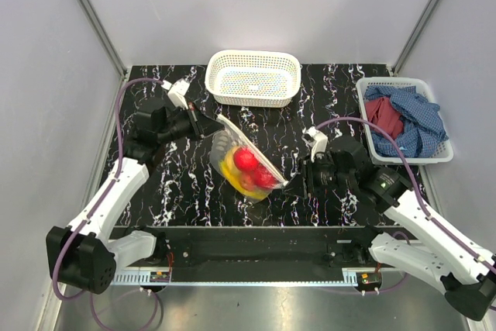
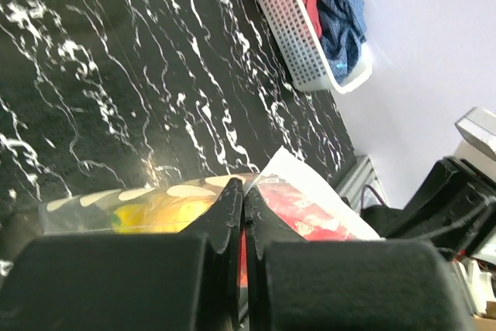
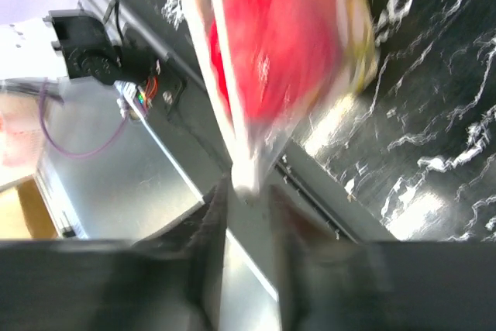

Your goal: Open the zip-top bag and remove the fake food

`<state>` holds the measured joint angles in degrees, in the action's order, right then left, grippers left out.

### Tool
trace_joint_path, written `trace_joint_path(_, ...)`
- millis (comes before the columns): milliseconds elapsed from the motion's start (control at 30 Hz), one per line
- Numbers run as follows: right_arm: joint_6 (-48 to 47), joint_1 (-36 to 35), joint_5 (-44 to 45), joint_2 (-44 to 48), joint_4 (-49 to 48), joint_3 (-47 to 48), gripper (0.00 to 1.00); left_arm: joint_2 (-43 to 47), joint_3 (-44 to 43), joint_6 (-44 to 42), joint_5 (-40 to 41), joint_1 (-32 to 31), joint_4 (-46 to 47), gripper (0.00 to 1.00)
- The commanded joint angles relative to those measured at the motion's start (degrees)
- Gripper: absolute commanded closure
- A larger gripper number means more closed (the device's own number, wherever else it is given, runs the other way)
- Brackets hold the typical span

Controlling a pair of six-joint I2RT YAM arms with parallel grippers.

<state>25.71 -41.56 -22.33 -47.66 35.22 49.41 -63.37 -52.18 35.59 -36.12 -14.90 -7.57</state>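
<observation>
The zip-top bag (image 1: 232,143), clear with white dots, hangs lifted over the middle of the table. It holds the fake food: red apple-like pieces (image 1: 246,159) and a yellow banana bunch (image 1: 229,170). My left gripper (image 1: 211,125) is shut on the bag's upper left edge; the left wrist view shows its jaws (image 2: 243,191) pressed together on the plastic (image 2: 310,191). My right gripper (image 1: 298,180) is at the bag's lower right corner. In the blurred right wrist view its jaws (image 3: 248,199) stand apart, with the bag's corner (image 3: 246,180) at their tips.
An empty white mesh basket (image 1: 252,54) stands at the back centre. A second white basket (image 1: 397,81) at the right holds red and blue cloths (image 1: 411,118), also in the left wrist view (image 2: 302,44). A metal rail (image 1: 248,242) runs along the near edge.
</observation>
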Motion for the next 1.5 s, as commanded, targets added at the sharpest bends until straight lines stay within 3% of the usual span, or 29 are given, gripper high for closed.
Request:
trace_joint_path(0, 0.7, 0.2, -3.2, -2.5, 4.6, 4.7, 0.56, 1.9, 2.1, 0.0, -0.9, 1.8, 11.9, 1.00)
trace_joint_path(67, 0.0, 0.1, -2.2, -6.7, 5.2, 10.2, 0.42, 2.8, 3.3, -0.3, -2.6, 1.8, 12.1, 1.00)
trace_joint_path(200, -2.1, 0.1, -0.3, -14.9, 6.0, 21.2, 0.29, 5.0, 6.7, 0.1, -7.0, 0.8, 14.7, 1.00)
trace_joint_path(400, -9.1, 0.2, -0.3, -27.7, 10.0, 34.9, 0.26, 7.6, 9.7, -1.3, -10.2, 0.6, 14.4, 1.00)
trace_joint_path(567, -13.8, 2.7, 0.7, -32.1, 14.9, 42.2, 0.23, 8.4, 10.0, -2.6, -11.2, 0.6, 13.2, 1.00)
trace_joint_path(700, -16.1, 6.2, -2.1, -34.8, 16.2, 43.1, 0.26, 8.4, 10.5, -2.4, -11.5, 0.6, 13.5, 1.00)
trace_joint_path(1000, -21.2, 6.3, -5.4, -37.9, 16.3, 39.7, 0.41, 8.3, 11.6, -1.6, -12.0, 0.2, 14.9, 1.00)
trace_joint_path(1400, -25.2, 6.2, -9.3, -39.4, 14.9, 36.4, 0.41, 7.5, 10.1, -1.2, -12.2, 0.2, 14.8, 1.00)
trace_joint_path(1467, -25.3, 6.3, -9.8, -39.6, 14.6, 36.2, 0.48, 7.4, 9.7, -1.0, -12.3, 0.2, 14.9, 1.00)
